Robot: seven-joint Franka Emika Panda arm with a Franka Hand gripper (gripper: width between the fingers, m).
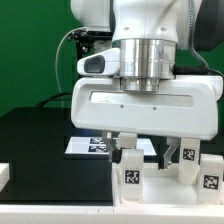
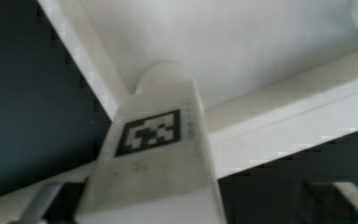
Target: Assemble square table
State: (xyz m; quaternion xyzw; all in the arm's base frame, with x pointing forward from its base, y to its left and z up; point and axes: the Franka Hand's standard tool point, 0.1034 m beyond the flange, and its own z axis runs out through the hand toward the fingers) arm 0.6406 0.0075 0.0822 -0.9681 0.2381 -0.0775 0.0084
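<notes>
arm's pointing straight down, gripper (image 1: 150,150) low over the table (image 1: 40,140), fingers (image 2: 43,203) apart either side of a tagged white leg (image 2: 149,150), not clamped on it afaict. black table, green wall behind. more legs (image 1: 208,170) at 4 o'clock, marker board (image 1: 90,145) just behind gripper. white tabletop (image 2: 247,60) under the leg.

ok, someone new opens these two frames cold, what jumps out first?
The arm's big white gripper fills the middle of the exterior view, reaching down among short white tagged legs near the front of the black table. In the wrist view one leg with a black-and-white tag stands between the fingers, which flank it with a gap showing only on the right. Behind the gripper, the marker board lies flat on the table.
</notes>
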